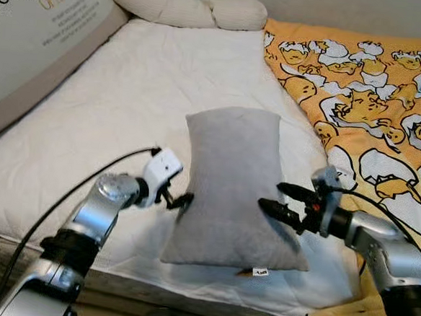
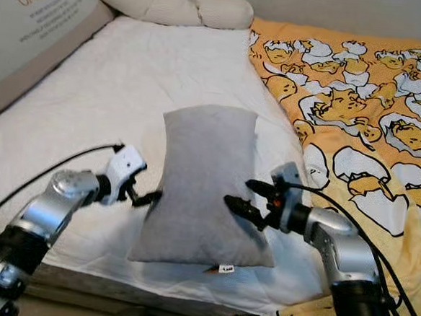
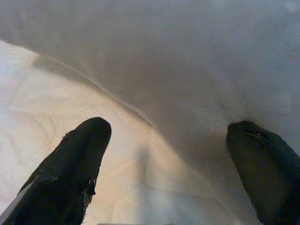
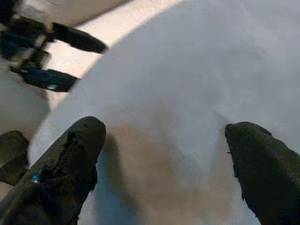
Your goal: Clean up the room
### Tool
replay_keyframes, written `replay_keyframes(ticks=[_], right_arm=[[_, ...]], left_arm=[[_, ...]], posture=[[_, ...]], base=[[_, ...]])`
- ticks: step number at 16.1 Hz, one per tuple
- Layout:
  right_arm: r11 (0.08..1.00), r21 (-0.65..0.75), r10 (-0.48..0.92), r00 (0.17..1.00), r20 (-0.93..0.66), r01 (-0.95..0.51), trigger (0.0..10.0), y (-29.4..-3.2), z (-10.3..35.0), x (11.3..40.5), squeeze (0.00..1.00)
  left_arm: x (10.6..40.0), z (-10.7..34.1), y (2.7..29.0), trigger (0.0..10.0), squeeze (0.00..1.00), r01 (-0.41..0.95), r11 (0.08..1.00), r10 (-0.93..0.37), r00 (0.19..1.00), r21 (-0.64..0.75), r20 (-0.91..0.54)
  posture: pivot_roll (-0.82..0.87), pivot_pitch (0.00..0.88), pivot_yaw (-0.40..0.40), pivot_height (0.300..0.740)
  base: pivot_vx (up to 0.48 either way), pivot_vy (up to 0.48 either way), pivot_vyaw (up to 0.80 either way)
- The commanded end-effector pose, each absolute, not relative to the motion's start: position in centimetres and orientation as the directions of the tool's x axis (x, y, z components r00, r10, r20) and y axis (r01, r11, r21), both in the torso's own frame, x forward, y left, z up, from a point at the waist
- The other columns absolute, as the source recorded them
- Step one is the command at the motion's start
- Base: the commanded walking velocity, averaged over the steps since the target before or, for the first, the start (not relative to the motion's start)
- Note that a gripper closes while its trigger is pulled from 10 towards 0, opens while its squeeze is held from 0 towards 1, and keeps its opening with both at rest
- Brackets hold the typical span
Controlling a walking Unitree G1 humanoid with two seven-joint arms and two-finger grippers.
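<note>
Grey, soft-looking fabric: the pillow [image 1: 231, 188] lies on the bed [image 1: 119, 115], near its front edge, long side running from 6 toward 12 o'clock. A small white tag [image 1: 260, 272] sticks out at its near edge, at about 5 o'clock on the pillow.

My left pincer [image 1: 181, 200] is at the pillow's 9 o'clock side, fingertips right at the edge of the fabric. In my left wrist view the two fingers [image 3: 70, 173] stand well apart, so it is open, with the pillow's flank rising ahead of them above the white sheet; I cannot tell for sure that the tips touch it.

My right pincer [image 1: 283, 201] is at the pillow's 3 o'clock side, one finger above the other, both pointing inward over the pillow's edge. It is open too: my right wrist view shows the fingers [image 4: 61, 173] spread wide with the grey surface between them, and the left pincer's black fingers beyond the far side of the pillow.

A yellow blanket [image 1: 373, 104] printed with cartoon figures covers the bed from 1 to 4 o'clock. A long cream bolster [image 1: 185, 8] lies across the head at 12 o'clock. A printed cushion [image 1: 39, 30] with lettering leans along the 10 o'clock side.
</note>
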State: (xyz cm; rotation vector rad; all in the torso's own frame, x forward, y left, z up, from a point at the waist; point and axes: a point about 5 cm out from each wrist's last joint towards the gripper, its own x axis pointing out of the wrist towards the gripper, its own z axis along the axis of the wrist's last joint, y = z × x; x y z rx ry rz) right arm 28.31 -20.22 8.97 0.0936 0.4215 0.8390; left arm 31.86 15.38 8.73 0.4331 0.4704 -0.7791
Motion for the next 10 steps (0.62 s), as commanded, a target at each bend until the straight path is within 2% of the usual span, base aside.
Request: replay_keyframes(ticks=[1, 2, 3, 4, 5, 7, 10], right_arm=[[0.708, 0.213, 0.699, 0.625, -0.347, -0.674, 10.0, -21.5, 9.2, 28.4, 0.0], [0.749, 0.252, 0.66, 0.663, -0.352, -0.612, 10.0, -23.2, 9.3, 28.4, 1.0], [0.759, 0.262, 0.65, 0.677, -0.344, -0.596, 10.0, -23.6, 9.3, 28.5, 1.0], [0.775, 0.275, 0.632, 0.701, -0.331, -0.568, 10.0, -24.3, 9.4, 28.7, 1.0], [0.788, 0.314, 0.611, 0.732, -0.301, -0.529, 10.0, -25.1, 9.3, 28.8, 1.0], [0.782, 0.409, 0.594, 0.762, -0.259, -0.471, 10.0, -25.5, 8.8, 29.4, 1.0], [0.726, 0.567, 0.582, 0.787, -0.207, -0.388, 10.0, -23.7, 7.6, 30.7, 1.0]], left_arm=[[31.9, 8.4, 16.5, 10.0, 0.0, 0.713, 0.672, -0.512, 0.644, 0.202, -0.569], [31.5, 8.3, 17.9, 10.0, 0.0, 0.665, 0.742, -0.508, 0.637, 0.08, -0.58], [31.3, 8.4, 18.1, 10.0, 1.0, 0.666, 0.745, -0.531, 0.629, 0.042, -0.567], [31.0, 8.5, 18.5, 10.0, 1.0, 0.665, 0.746, -0.565, 0.626, -0.01, -0.538], [30.9, 8.3, 19.6, 10.0, 1.0, 0.613, 0.786, -0.564, 0.658, -0.08, -0.499], [31.0, 7.7, 20.9, 10.0, 1.0, 0.482, 0.812, -0.582, 0.712, -0.329, -0.392], [31.8, 6.9, 19.7, 10.0, 1.0, 0.346, 0.719, -0.572, 0.787, -0.603, -0.231]], posture=[[0.09, 0.0, 0.044, 0.74], [0.09, 0.0, 0.046, 0.74], [0.09, 0.0, 0.046, 0.74], [0.09, 0.0, 0.044, 0.74], [0.09, 0.0, 0.043, 0.74], [0.09, 0.0, 0.044, 0.74], [0.09, 0.0, 0.041, 0.74]], base=[[0.0, 0.0, 0.0], [0.0, 0.0, 0.0], [0.0, 0.0, 0.0], [0.0, 0.0, 0.0], [0.0, 0.0, 0.0], [0.0, 0.0, 0.0], [0.0, 0.0, 0.0]])
